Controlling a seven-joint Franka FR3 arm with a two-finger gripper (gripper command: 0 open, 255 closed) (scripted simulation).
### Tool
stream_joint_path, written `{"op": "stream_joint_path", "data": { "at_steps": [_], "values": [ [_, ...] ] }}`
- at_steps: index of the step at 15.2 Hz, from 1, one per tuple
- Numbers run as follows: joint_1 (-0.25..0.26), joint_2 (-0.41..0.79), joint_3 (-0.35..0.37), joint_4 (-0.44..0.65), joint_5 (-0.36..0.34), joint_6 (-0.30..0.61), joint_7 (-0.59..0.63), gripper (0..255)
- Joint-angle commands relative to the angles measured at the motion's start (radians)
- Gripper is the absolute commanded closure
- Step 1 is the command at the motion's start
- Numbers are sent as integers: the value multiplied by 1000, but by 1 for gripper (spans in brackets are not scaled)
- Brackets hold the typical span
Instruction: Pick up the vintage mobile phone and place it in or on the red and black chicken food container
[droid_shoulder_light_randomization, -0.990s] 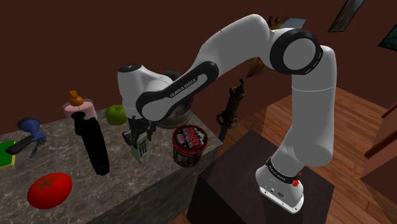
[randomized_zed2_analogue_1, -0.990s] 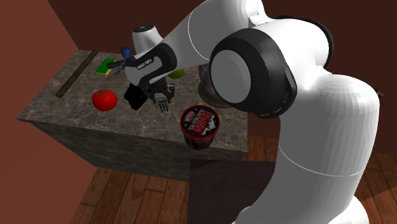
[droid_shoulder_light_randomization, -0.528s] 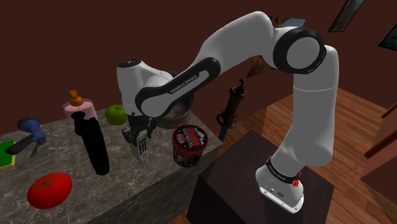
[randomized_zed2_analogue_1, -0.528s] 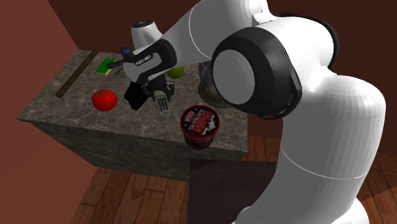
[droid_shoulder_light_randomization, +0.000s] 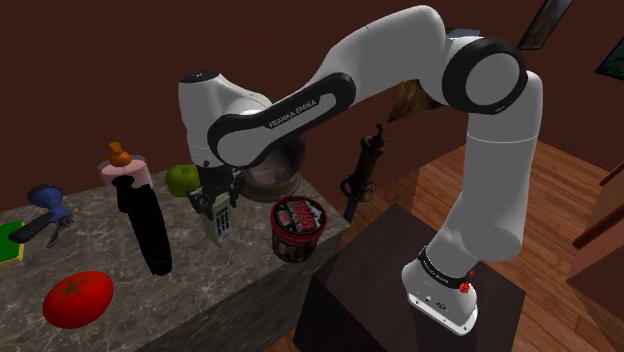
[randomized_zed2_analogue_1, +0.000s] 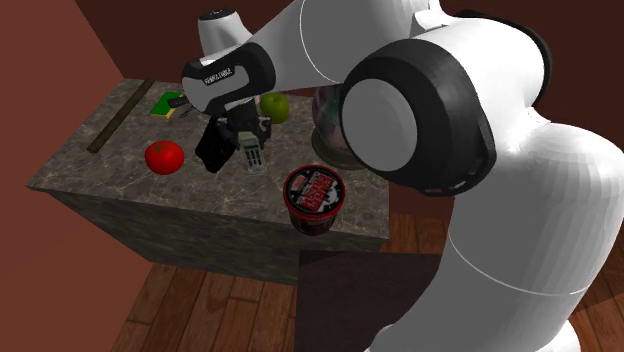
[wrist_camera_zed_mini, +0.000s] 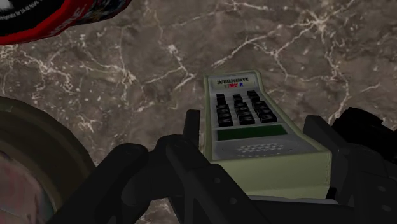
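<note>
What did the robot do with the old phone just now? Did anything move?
The gripper, shut on the vintage mobile phone, rose a little and carried the phone higher above the marble counter. It kept its hold the whole time. The red and black container, the tomato and the green apple stayed where they were.

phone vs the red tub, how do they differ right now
The phone is flat, pale green-grey with dark keys; the tub is round, red and black. The phone is clamped in the gripper; the tub stands upright on the counter. Both are over that marble counter.
</note>
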Motion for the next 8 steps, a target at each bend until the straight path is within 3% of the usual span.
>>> {"op": "stream_joint_path", "data": {
  "at_steps": [1, 8],
  "values": [
    [-5, -21, 5, 1, 10, -20, -6, 255],
    [-12, -62, 14, 43, 32, -99, -18, 255]
  ]
}}
